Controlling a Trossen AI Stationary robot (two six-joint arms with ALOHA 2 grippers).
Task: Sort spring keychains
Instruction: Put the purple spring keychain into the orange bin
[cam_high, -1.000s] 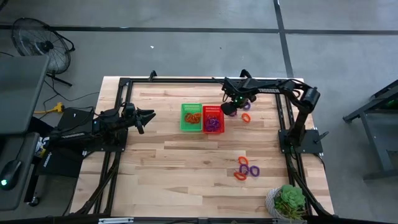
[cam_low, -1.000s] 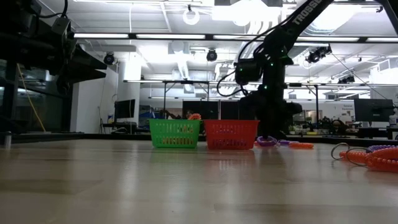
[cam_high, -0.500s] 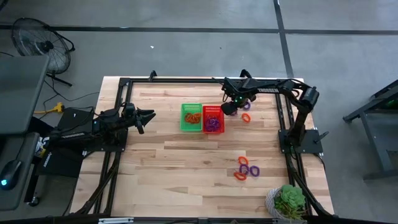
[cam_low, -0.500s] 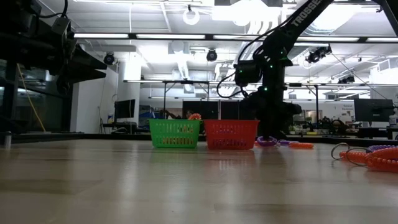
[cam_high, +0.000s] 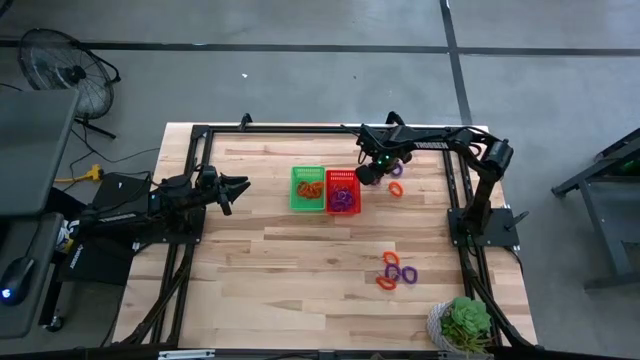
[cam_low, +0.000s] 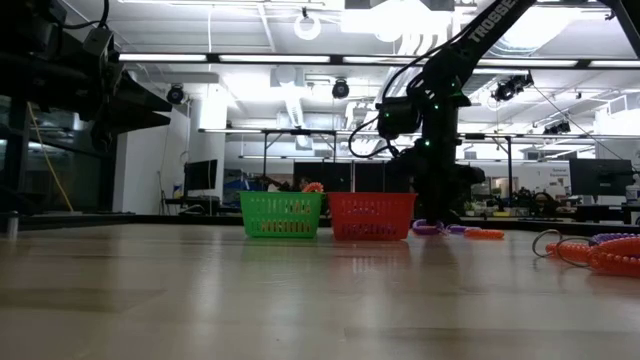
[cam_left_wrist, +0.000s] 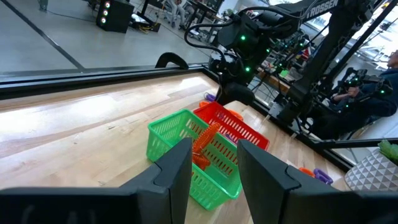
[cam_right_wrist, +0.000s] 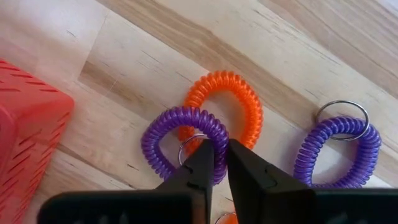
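Right wrist view, right gripper nearly pressed together over purple keychain overlapping orange keychain, red basket just beside, green basket touching it, left gripper part open, slightly apart

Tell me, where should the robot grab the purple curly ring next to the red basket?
Best on the near curve of the purple spring keychain, coming straight down from above. It lies flat on the table, overlapping the orange spring keychain, so only its coil can be pinched. The right gripper is already at that curve.
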